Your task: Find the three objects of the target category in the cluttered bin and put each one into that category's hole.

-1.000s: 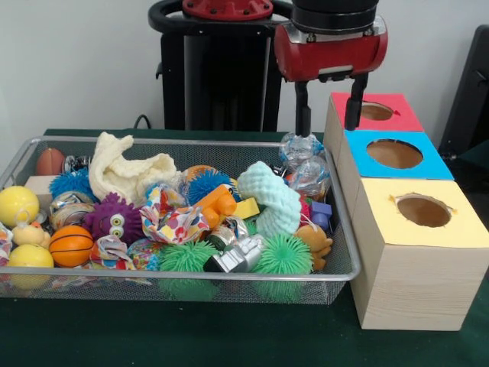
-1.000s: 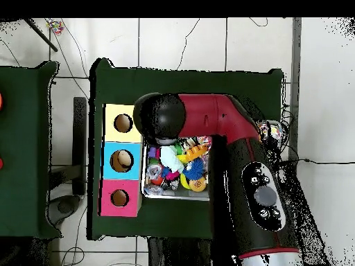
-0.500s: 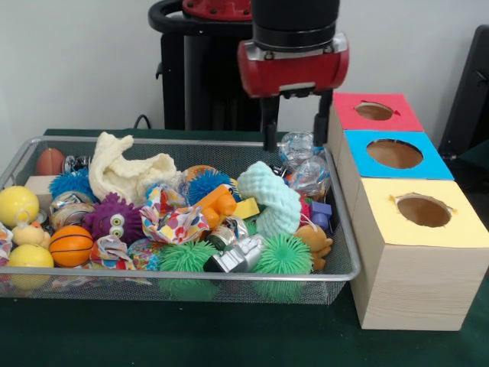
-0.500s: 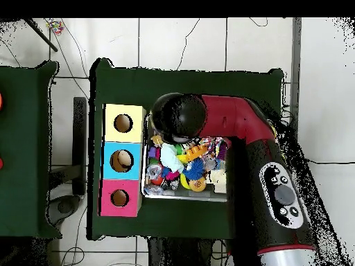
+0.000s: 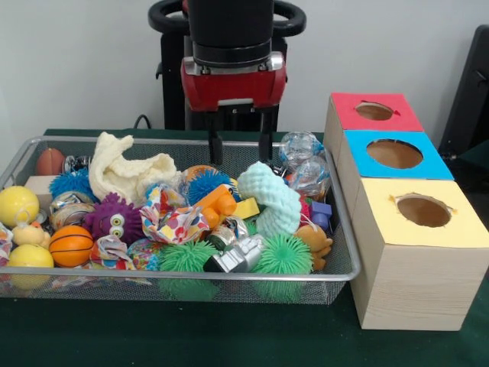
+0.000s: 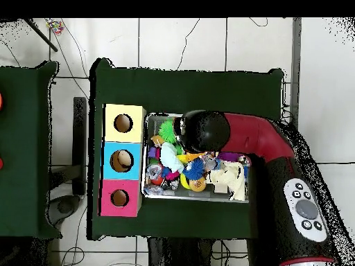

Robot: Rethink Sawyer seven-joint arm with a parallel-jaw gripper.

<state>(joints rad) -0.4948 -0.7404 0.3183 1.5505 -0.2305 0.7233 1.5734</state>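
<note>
The silver wire-mesh bin (image 5: 191,275) stands on the green table, full of toys; it also shows in the overhead view (image 6: 188,199). One polka-dot cloth bunch (image 5: 173,216) lies in the bin's middle, and another (image 5: 111,249) lies near the front left beside the orange ball. A third is not clear to see. My gripper (image 5: 241,151) hangs open and empty over the bin's front middle, in front of a blue spiky ball (image 5: 208,183). The yellow-faced box's hole (image 5: 423,210) is at the front right, and shows in the overhead view (image 6: 123,123). In the overhead view the arm hides the gripper.
A blue-faced box (image 5: 393,172) and a red-faced box (image 5: 374,122) stand behind the yellow one. In the bin lie a cream knitted cloth (image 5: 126,172), a mint foam piece (image 5: 271,199), green spiky balls (image 5: 284,256), a purple monster (image 5: 114,218) and foil wrappers (image 5: 306,164).
My arm has swung from beside the yellow-faced box to the picture's left, over the bin's front middle. The gripper stayed open and empty. The toys have not moved.
</note>
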